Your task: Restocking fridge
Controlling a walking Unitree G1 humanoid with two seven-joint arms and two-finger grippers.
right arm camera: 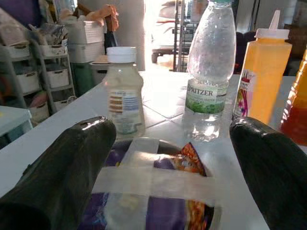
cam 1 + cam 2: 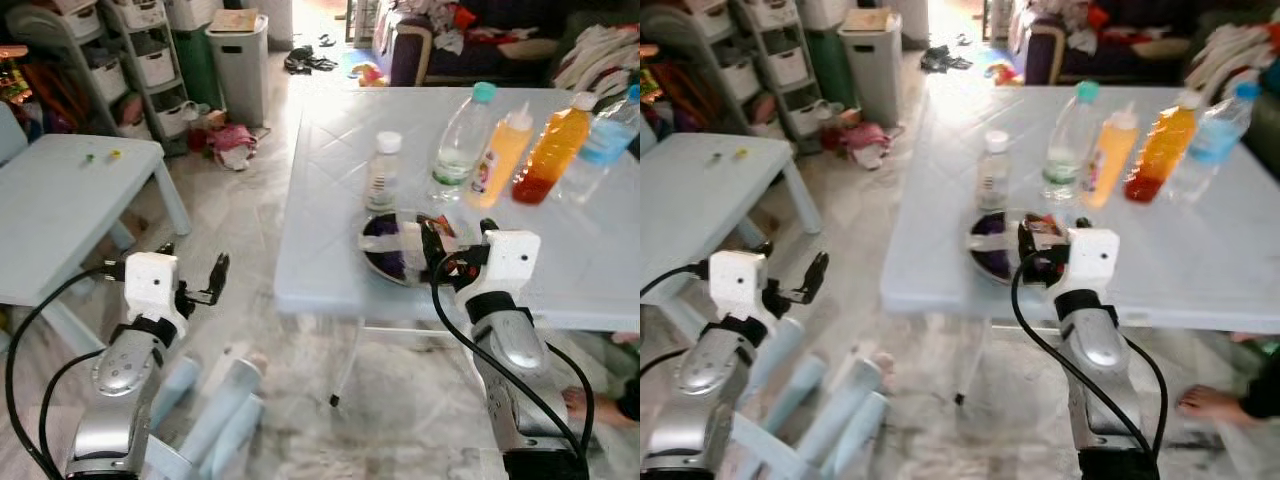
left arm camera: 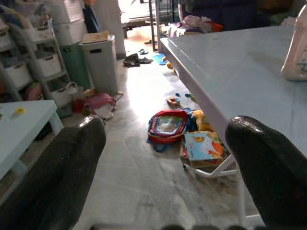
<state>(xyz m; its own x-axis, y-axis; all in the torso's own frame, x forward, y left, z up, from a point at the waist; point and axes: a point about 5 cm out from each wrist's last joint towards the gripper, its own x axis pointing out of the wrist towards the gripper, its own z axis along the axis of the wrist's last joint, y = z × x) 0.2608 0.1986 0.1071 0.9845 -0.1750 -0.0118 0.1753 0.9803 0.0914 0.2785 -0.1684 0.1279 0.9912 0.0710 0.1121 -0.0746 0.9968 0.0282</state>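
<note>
Black fingers of your right gripper (image 2: 447,243) stand spread wide at the near edge of the pale blue plastic table (image 2: 560,270), empty, above the round metal bowl with purple contents sealed under strips of pale tape (image 2: 392,245). Your left gripper (image 2: 200,282) hangs parted and empty over the marble floor (image 2: 250,215), apart from the table's left edge.

Progress: judged barely begun. No fridge is in sight, and all stock sits on the table: the taped bowl near the front edge, a small white-capped bottle (image 2: 384,172) just behind it, then a clear water bottle with a teal cap (image 2: 463,140), a yellow squeeze bottle (image 2: 505,150), an orange drink bottle (image 2: 551,150) and a blue-tinted bottle (image 2: 609,135) in a row towards the far right. Nothing is gripped yet.

Clearances: the bowl lies close to the table edge, so you have little margin for a sideways nudge. Pale cylinders lie on the floor (image 2: 215,410) near your left arm. A person's bare foot (image 2: 583,402) rests near your right arm's base. A low pale table (image 2: 60,195) bounds the left.
</note>
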